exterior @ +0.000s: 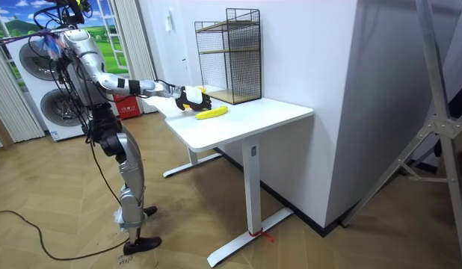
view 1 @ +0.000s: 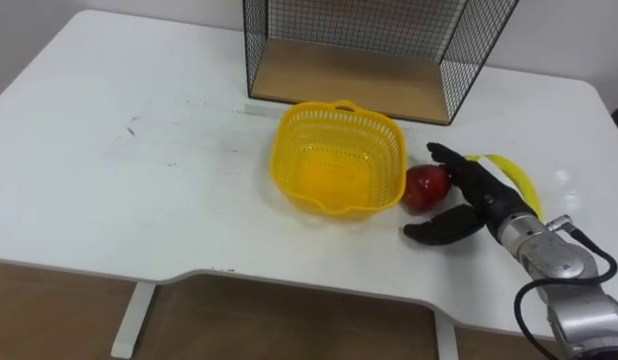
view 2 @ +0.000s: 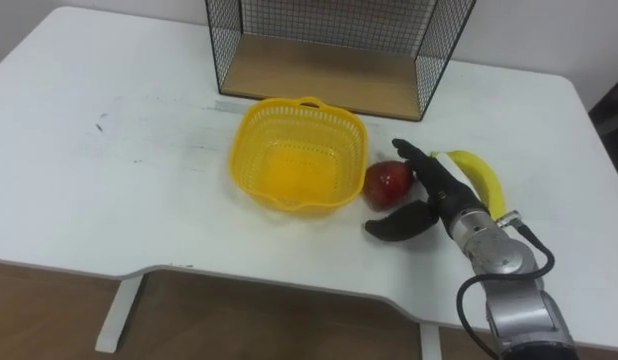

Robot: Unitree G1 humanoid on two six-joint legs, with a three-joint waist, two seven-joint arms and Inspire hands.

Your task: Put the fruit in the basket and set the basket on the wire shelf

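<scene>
Seemingly splayed robot hand around apple

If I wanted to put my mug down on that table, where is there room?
The left half of the table, left of the yellow basket and the wire shelf, is bare, as is the strip along the front edge before the basket. Right of the basket it is crowded: apple, banana and the robot's right hand sit close together.
</scene>
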